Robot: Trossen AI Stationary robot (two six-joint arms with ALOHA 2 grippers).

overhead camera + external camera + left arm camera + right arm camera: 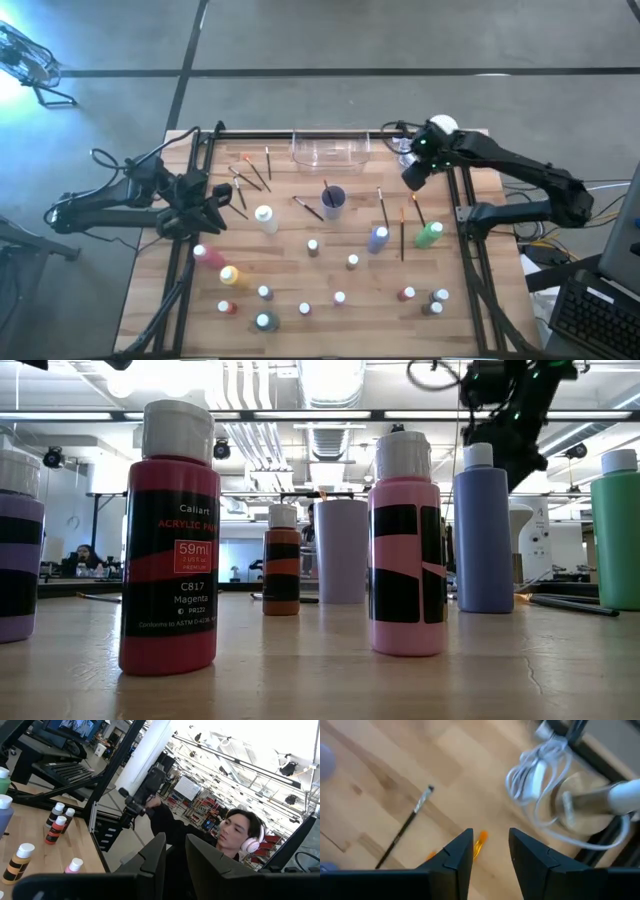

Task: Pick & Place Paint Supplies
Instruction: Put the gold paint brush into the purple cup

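1. Purple cup (333,198) stands upright mid-table with a dark-handled brush (326,188) in it; it serves as the landmark.
2. Loose brushes (252,172) lie fanned out well left of the cup; one brush (308,208) lies just beside its left; three more (383,208) lie to its right.
3. Tall white bottle (265,218) stands left of the cup; tall blue bottle (379,238) and tall green bottle (430,234) stand to its right; pink bottle (207,254) and yellow bottle (229,274) lie well to its near left.
4. Small bottles (340,297) stand scattered, upright, nearer than the cup.
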